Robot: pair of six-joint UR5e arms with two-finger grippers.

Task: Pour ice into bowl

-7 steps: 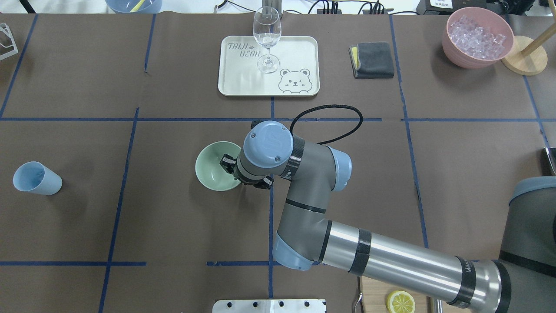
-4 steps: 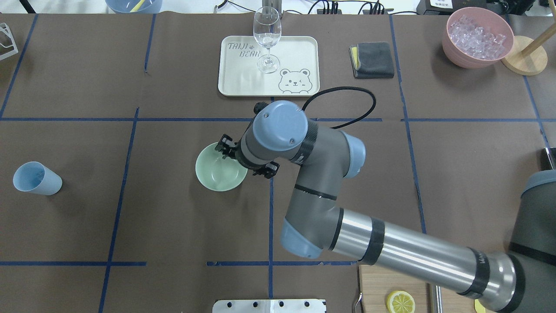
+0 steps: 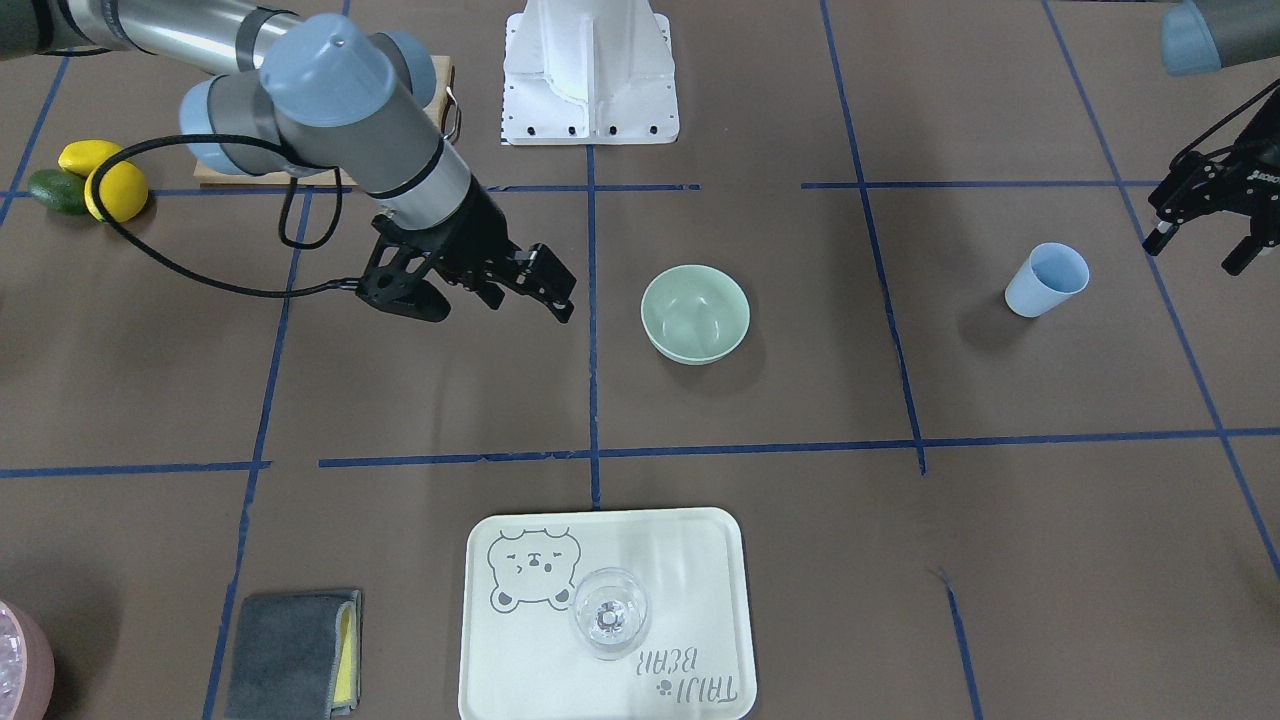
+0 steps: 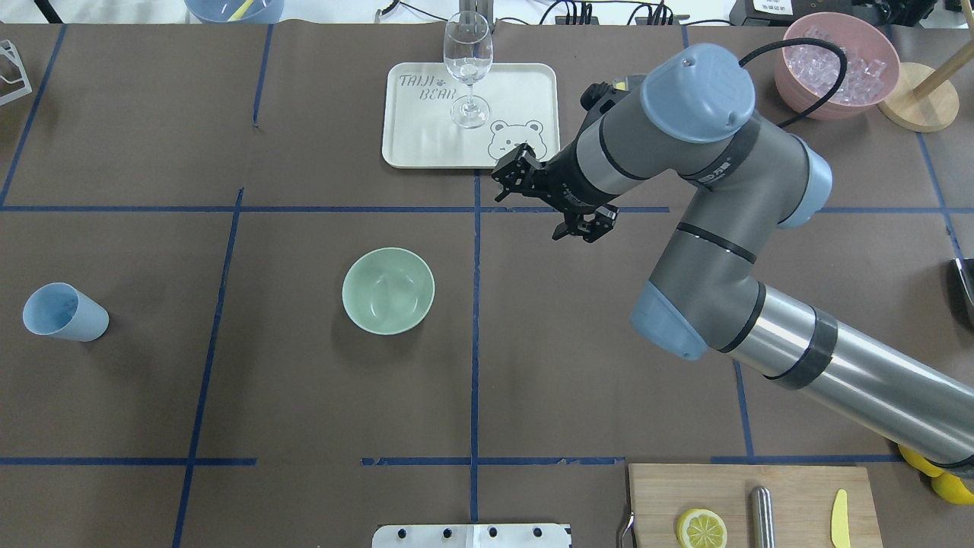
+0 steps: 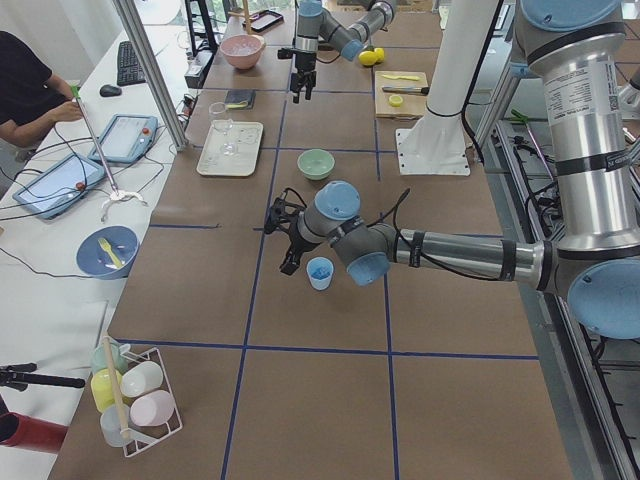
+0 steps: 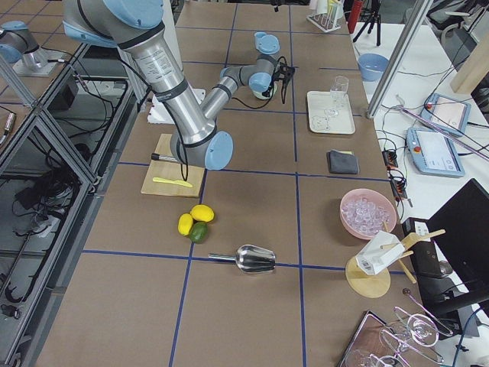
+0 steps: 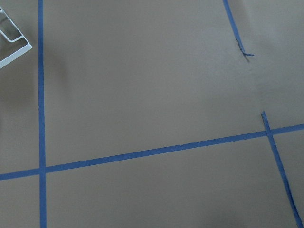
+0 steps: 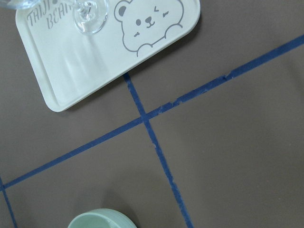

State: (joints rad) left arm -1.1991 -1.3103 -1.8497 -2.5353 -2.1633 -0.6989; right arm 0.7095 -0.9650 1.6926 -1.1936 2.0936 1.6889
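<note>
The pale mint-green bowl stands empty on the brown table, also in the front view and at the bottom edge of the right wrist view. The ice lies in a pink tub at the far right corner. My right gripper is open and empty, hanging above the table right of and beyond the bowl, near the tray's corner; it also shows in the front view. My left gripper is open and empty, beside a light blue cup.
A white bear tray holds a wine glass. A grey cloth lies right of it. A cutting board with a lemon half and knife sits at the front right. A metal scoop and lemons lie toward the right end.
My right gripper has lifted off the bowl and swung forward and right toward the tray. The bowl, which the gripper stood over before, now stands free in the same spot.
</note>
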